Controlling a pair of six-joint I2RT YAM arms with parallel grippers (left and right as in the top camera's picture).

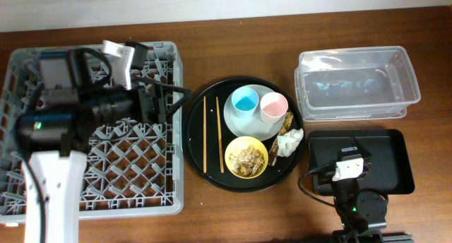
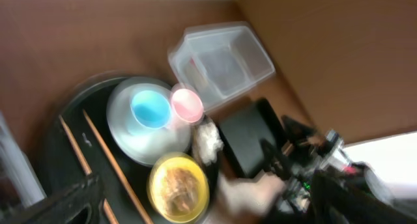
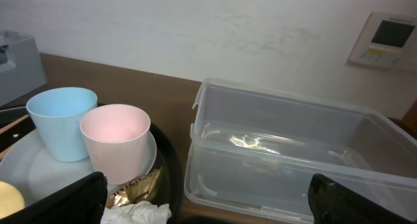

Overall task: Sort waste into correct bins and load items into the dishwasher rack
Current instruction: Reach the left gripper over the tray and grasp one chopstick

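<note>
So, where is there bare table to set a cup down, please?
Bare table lies in front of the round black tray, between the dishwasher rack and the small black tray, and behind it toward the wall. That round black tray itself is crowded.

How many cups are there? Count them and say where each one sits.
2. The blue cup stands on the pale plate in the round black tray; the pink cup stands beside it, on the plate's right edge. No other cup shows.

The left arm point(image 1: 78, 109) hides much of the dishwasher rack point(image 1: 138, 174), and the left wrist view is blurred throughout
</note>
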